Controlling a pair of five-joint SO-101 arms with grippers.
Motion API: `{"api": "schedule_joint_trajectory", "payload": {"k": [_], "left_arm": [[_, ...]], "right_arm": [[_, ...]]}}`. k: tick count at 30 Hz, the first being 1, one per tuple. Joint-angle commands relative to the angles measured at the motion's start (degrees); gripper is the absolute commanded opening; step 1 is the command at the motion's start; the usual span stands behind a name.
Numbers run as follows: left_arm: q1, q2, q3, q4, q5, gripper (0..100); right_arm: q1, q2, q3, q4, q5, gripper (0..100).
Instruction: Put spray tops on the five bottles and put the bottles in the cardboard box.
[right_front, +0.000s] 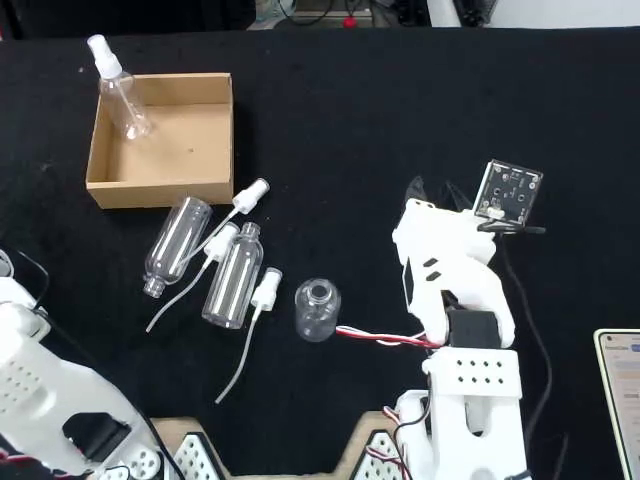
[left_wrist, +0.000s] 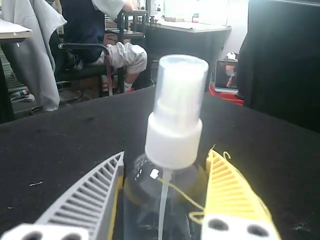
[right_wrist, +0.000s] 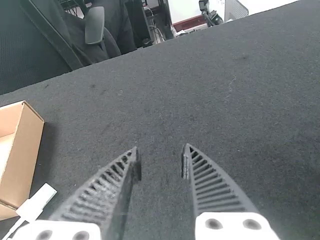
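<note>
Landmark: an open brown cardboard box (right_front: 160, 190) on the black table cloth (right_front: 330, 110). Leaning in one corner of the box is a clear plastic bottle with a white spray top (right_front: 122, 95), finished and stowed. Just in front of the box lie a clear uncapped bottle on its side (right_front: 178, 240) and a second lying bottle (right_front: 234, 276), with loose white spray tops with long dip tubes (right_front: 250, 195) among them; I take these as stock waiting to be assembled. Farther from the box stands a short upright open-necked bottle (right_front: 317, 305), neck up and ready to take a top. The left gripper (left_wrist: 166, 154) has one grey and one yellow jaw closed around the shoulders of a clear bottle fitted with a white sprayer (left_wrist: 177, 110). The pads seem to bear on it, though the contact is partly cut off. Holding it by the body leaves the top free, which suits carrying it to the box. The right gripper (right_wrist: 160, 149) hangs well to the side of the box, jaws narrowly parted, empty, over bare cloth.
</note>
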Motion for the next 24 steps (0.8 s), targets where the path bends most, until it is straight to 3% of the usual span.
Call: {"api": "schedule_joint_trajectory", "payload": {"k": [1,8,11,16,24], "left_arm": [[0.48,-2.81,-1.01,-0.35,-0.18,19],[0.66,-3.16,-1.27,-13.8,-1.41,18],[1.89,-6.07,-1.1,-13.63,-4.48,18],[3.56,-15.12,-2.15,-0.09,-4.84,18],[7.69,-34.73,-7.6,37.8,3.16,19]], "right_arm": [[-0.35,-1.01,-0.4,-1.58,-0.18,13.7],[-0.35,-1.01,-0.4,-1.58,-0.18,13.7],[-0.35,-1.01,-0.4,-1.58,-0.18,13.7],[-0.35,-1.01,-0.4,-1.41,-0.18,13.7],[-0.35,-1.01,-0.31,-1.41,-0.18,13.7]]}}
